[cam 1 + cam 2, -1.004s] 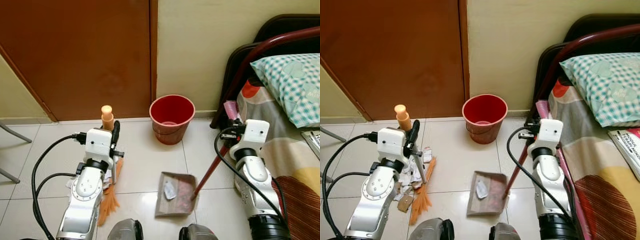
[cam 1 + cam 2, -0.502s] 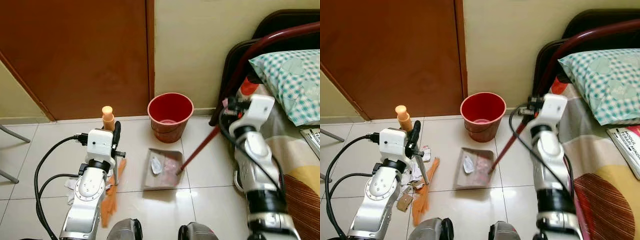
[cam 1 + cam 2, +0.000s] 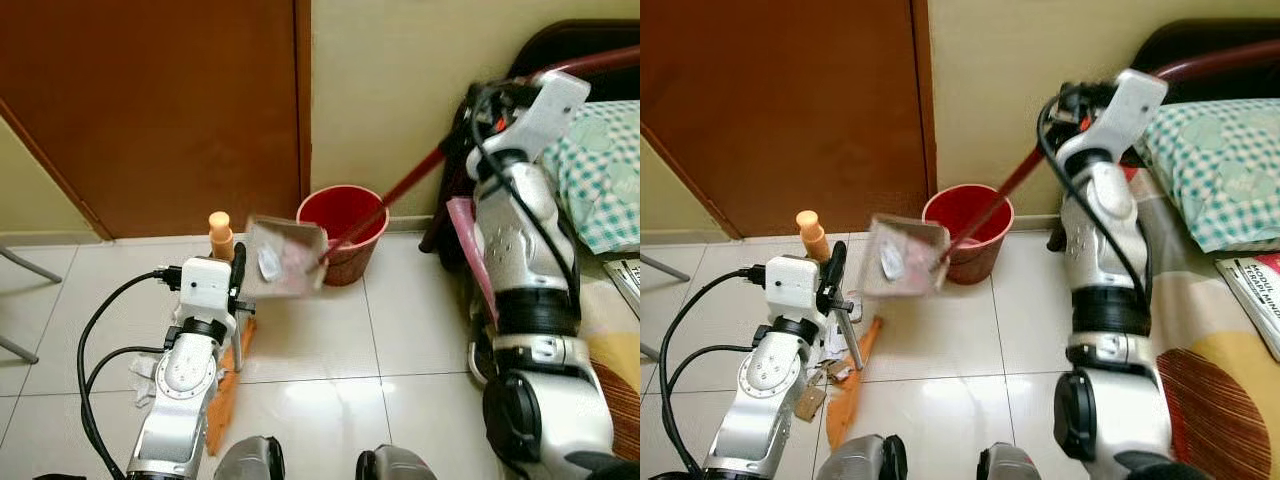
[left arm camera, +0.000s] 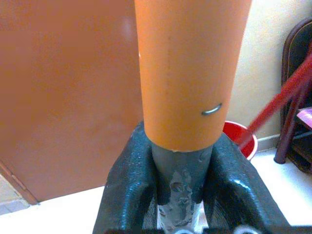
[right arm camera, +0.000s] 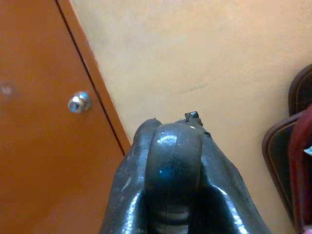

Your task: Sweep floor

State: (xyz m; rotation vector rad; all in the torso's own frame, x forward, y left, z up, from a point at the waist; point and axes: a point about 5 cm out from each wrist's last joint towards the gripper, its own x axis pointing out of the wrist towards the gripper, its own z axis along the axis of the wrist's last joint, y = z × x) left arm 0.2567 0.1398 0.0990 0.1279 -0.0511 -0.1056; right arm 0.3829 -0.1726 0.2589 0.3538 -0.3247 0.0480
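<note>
Dustpan (image 3: 283, 260) raised beside red bucket (image 3: 343, 233).
Right end effector (image 3: 480, 105) clamped on handle, left end effector (image 4: 178, 180) gripping broom; litter risked spilling at nine o'clock, short of rim.

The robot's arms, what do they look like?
Both the left arm and the right arm have silver jointed shells with white box-shaped wrists. Loose black cables loop alongside them. The left gripper's fingers are black, glossy and rounded.

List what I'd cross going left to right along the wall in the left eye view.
Brown door → orange broom handle → raised dustpan → red bucket → right gripper → checked pillow.
</note>
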